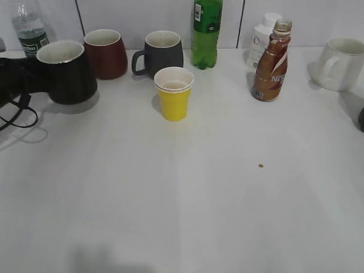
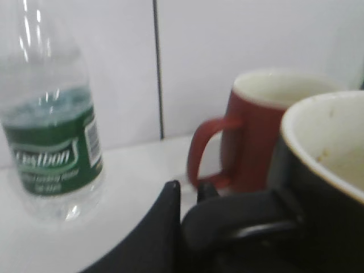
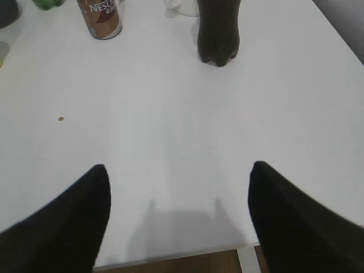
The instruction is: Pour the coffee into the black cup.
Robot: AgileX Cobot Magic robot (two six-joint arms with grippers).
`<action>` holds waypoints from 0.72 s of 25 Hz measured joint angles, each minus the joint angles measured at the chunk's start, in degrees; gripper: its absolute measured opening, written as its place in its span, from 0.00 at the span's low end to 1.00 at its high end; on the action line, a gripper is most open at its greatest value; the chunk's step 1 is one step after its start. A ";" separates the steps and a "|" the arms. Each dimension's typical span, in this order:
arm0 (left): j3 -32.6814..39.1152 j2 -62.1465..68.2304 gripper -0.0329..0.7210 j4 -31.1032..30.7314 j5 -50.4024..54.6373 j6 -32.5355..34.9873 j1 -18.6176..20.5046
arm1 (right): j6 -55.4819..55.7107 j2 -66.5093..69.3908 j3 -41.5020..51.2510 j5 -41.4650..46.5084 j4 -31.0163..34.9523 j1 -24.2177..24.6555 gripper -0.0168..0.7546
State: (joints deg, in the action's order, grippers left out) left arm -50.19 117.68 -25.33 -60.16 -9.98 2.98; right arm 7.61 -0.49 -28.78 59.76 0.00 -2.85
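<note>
A black cup (image 1: 63,71) with a pale inside is held at the far left, upright just above the table. My left gripper (image 1: 23,77) is shut on its handle. In the left wrist view the jaws (image 2: 185,196) clamp the handle beside the cup's rim (image 2: 318,170). The brown Nescafe coffee bottle (image 1: 271,61) stands uncapped at the back right, and it also shows in the right wrist view (image 3: 102,20). My right gripper (image 3: 179,182) is open and empty above the table's near right edge, far from the bottle.
A red mug (image 1: 106,53), a dark grey mug (image 1: 162,52), a yellow paper cup (image 1: 174,92), a green bottle (image 1: 206,31), a white jar (image 1: 263,40), a white mug (image 1: 340,62), a water bottle (image 1: 29,31). A dark cola bottle (image 3: 218,34) stands on the right.
</note>
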 joint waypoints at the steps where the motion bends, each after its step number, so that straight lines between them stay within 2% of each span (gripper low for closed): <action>1: 0.50 -0.80 0.12 -0.57 -0.51 -1.02 0.00 | 0.00 0.00 0.00 0.00 0.00 0.00 0.78; 3: 1.07 -2.57 0.12 -2.87 -1.59 -3.65 0.00 | 0.00 0.00 0.00 0.00 0.00 0.00 0.78; 11: 1.15 -7.79 0.12 -19.63 -5.43 -14.57 -1.44 | 0.00 0.00 0.00 0.00 0.00 0.00 0.78; 18: 1.15 -8.42 0.12 -24.03 -5.64 -17.00 -8.24 | 0.00 0.00 0.00 0.00 0.00 0.00 0.78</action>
State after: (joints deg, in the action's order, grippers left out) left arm -49.04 109.25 -49.36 -65.80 -26.98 -5.26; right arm 7.61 -0.49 -28.78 59.76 0.00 -2.85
